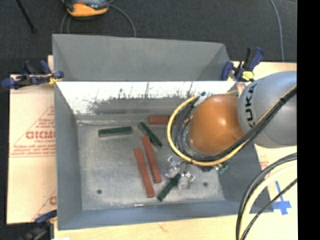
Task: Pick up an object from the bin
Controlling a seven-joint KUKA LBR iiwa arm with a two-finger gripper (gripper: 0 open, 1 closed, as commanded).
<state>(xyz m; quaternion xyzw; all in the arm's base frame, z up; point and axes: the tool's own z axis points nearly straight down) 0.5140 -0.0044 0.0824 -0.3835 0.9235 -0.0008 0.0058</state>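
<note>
My gripper (179, 174) hangs low over the bin's front right part, below the orange cover on the wrist. A dark green stick (167, 189) lies slanted right at its tip, with the upper end under the gripper's metal parts; whether it is held cannot be seen. Just to the left, two red sticks (151, 159) (143, 173) lie side by side, running from back to front.
Farther back lie a dark green stick (150, 134), a short red stick (159, 119) near the back wall and another green stick (115, 131) on the left. The arm and its cables cover the bin's right side.
</note>
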